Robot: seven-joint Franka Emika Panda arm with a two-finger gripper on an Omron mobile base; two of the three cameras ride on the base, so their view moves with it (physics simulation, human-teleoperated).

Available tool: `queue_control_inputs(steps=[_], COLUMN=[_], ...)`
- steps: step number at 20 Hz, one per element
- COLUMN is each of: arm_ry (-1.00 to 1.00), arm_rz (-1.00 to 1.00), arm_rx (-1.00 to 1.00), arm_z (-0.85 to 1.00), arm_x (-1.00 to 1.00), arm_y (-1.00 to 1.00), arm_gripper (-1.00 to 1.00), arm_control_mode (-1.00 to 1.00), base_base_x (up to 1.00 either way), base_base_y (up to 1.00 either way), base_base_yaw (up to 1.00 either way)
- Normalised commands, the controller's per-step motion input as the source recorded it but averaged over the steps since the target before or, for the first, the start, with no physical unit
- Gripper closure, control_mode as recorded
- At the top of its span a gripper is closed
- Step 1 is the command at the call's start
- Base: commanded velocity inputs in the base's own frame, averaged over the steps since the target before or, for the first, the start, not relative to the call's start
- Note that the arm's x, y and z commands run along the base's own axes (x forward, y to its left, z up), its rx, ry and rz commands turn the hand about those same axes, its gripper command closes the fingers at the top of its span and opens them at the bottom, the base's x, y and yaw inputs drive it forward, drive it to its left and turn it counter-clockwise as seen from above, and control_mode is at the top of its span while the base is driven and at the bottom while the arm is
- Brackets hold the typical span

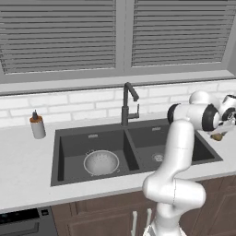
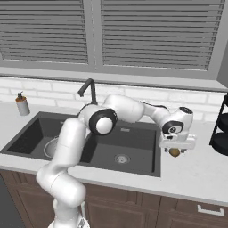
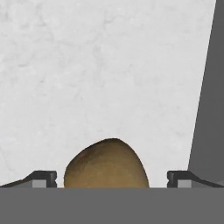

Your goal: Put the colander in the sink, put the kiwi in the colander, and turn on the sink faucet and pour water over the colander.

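1. I saw a grey soap dispenser (image 1: 37, 126) with a brown cap standing upright on the white counter (image 1: 25, 170).
2. Closed grey window blinds (image 1: 57, 34) hung above the white brick backsplash (image 1: 69, 103).
3. A black wire rack (image 2: 220, 129) stood at the counter's right end.
4. Brown wooden cabinets (image 2: 147, 211) ran beneath.

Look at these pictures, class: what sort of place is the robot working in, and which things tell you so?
A kitchen, computer-rendered. Clues: a dark double-basin sink set in a pale counter, a black gooseneck faucet, wooden cabinets below, and a colander sitting in the left basin.
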Motion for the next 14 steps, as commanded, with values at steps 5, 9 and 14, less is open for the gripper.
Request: queue_control_inputs(steps=[5, 9, 14], arm_ry=[0.0, 0.02, 0.0], arm_rz=[0.0, 0.0, 0.0], arm_rx=[-0.06, -0.08, -0.06], arm_z=[-0.49, -0.56, -0.51], arm_x=[0.11, 0.0, -0.01], arm_y=[-0.02, 0.09, 0.15], arm_gripper=[-1.0, -1.0, 1.0], arm_control_mode=[-1.0, -1.0, -1.0], base_base_x=[0.0, 0.0, 0.0], base_base_y=[0.0, 0.0, 0.0], base_base_yaw=[0.0, 0.0, 0.0])
